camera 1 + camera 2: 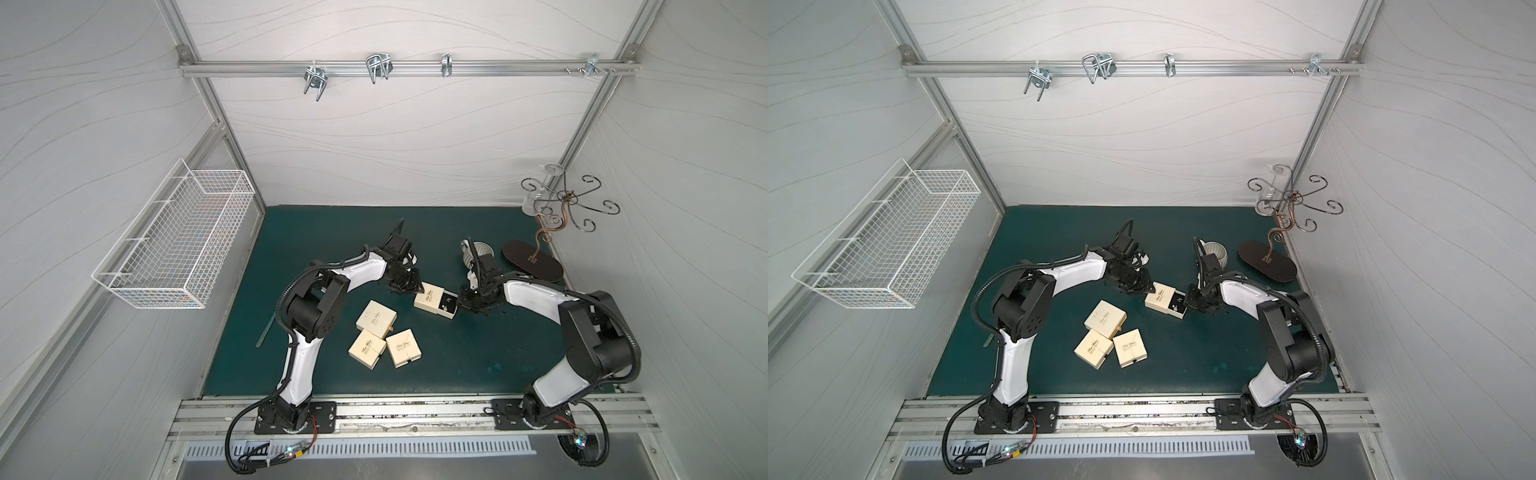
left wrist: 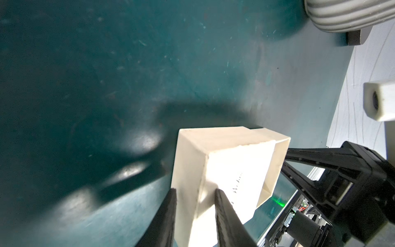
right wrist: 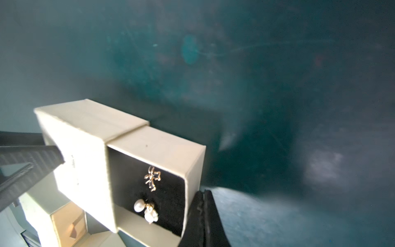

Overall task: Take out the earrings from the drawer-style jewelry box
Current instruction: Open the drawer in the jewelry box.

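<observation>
Left gripper [image 2: 195, 190] pinches the cream box [image 2: 192, 154]; right gripper [image 3: 203, 195] pressed together beside pearl-beaded, gilt earrings [image 3: 147, 211] on black lining [image 3: 128, 171].

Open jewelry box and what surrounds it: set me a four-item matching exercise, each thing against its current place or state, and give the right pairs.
Things
1. left tool
2. right tool
3. earrings
4. three other cream boxes

Places or states
A. lying on the black lining of the pulled-out drawer
B. clustered on the green mat, touched by neither tool
C. clamped on the open box's sleeve
D. shut, at the drawer's front wall

Pairs: 1-C, 2-D, 3-A, 4-B
</observation>
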